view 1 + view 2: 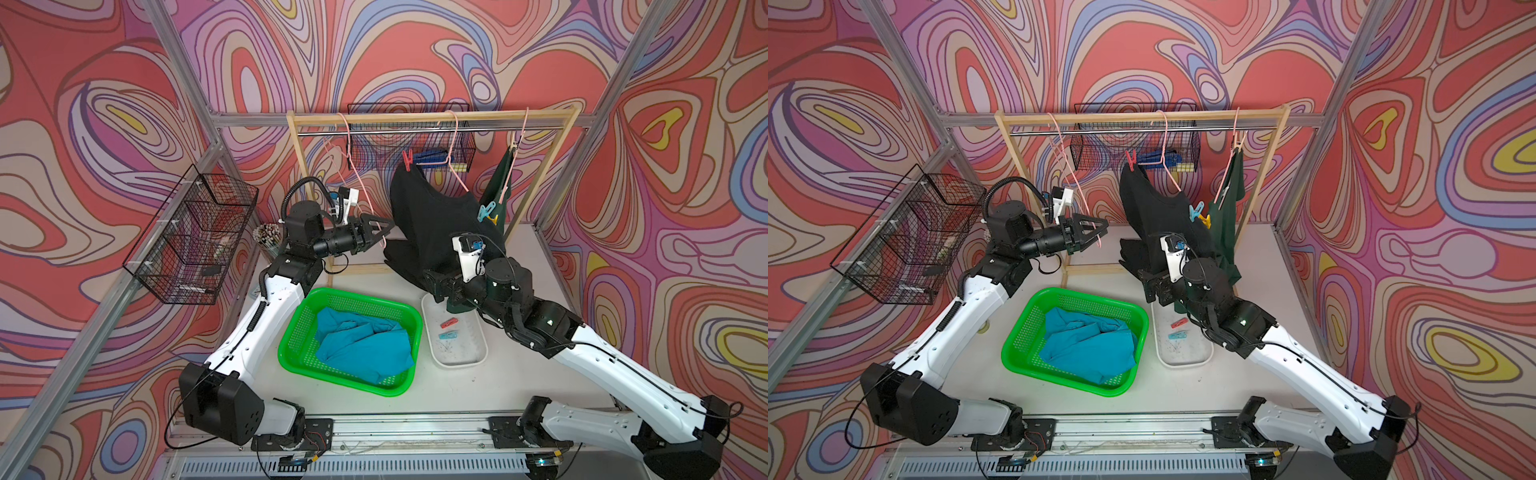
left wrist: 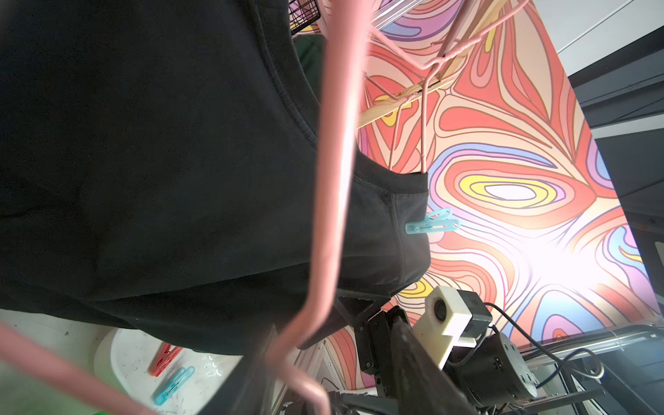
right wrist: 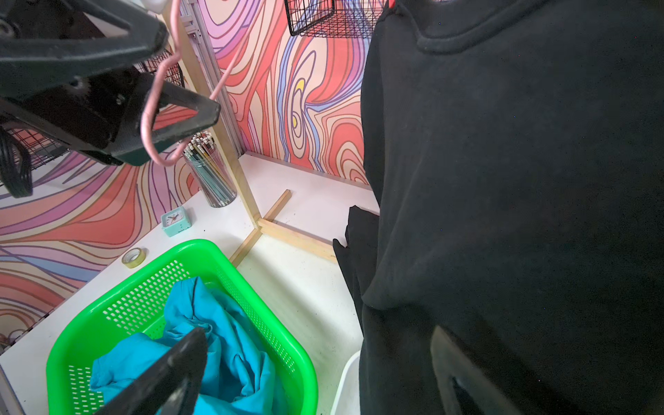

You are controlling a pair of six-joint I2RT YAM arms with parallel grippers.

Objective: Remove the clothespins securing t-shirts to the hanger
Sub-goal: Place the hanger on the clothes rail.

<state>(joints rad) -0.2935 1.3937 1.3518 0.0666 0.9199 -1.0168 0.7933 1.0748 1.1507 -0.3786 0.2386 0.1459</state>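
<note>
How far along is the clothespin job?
Done: turquoise shirt in the green basket, two loose pins in the white tray. In hand: right tool open at the black shirt. Remaining: its red pin, its blue pin, the yellow pin by the green shirt.

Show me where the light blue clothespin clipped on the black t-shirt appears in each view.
In both top views: the light blue clothespin sits at the edge of the black t-shirt, next to the dark green t-shirt.
Left wrist: it juts from the shirt's outer seam.
Right wrist: not in it.
Shared landmark: the black t-shirt, in all four.
</note>
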